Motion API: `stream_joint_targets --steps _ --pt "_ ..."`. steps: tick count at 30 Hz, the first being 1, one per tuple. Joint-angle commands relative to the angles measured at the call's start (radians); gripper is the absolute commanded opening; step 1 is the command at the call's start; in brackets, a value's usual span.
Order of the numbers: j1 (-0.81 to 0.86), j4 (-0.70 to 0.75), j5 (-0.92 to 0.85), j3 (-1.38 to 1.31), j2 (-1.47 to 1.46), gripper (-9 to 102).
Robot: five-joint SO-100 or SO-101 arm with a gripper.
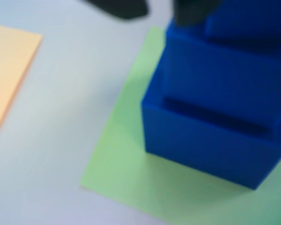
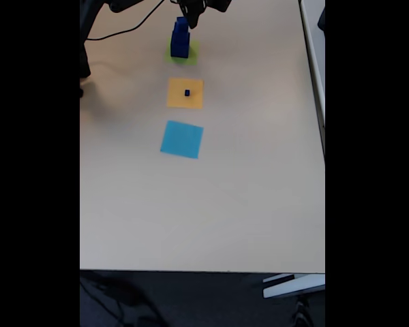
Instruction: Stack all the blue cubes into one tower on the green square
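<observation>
Desk [image 2: 211,204] pale, mostly bare. Green square [image 2: 190,53] near far edge carries tower [image 2: 180,39] of blue cubes, tiers offset. Claw [image 2: 193,15] at tower top, grip state unclear. Tiny cube [image 2: 187,92] waits on orange square [image 2: 185,101]. Risk: withdrawing claw nudges top tier, tower topples; tiny cube slips during pinch.

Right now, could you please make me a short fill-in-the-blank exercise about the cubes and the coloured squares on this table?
1. The tower of blue cubes stands on the ____ square.
2. One tiny blue cube sits alone on the ____ square.
3. In the fixed view, the square nearest the bottom of the picture is ____ in colour.
4. The light-blue square carries ____ cubes.

Missing words: green; orange; light blue; no
</observation>
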Motion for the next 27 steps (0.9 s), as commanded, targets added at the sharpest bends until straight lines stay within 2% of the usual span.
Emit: stream_joint_targets --steps 1,27 --pt "0.017 -0.018 0.011 -0.066 0.074 0" --pt "-0.031 -0.071 0.097 -0.091 0.015 0"
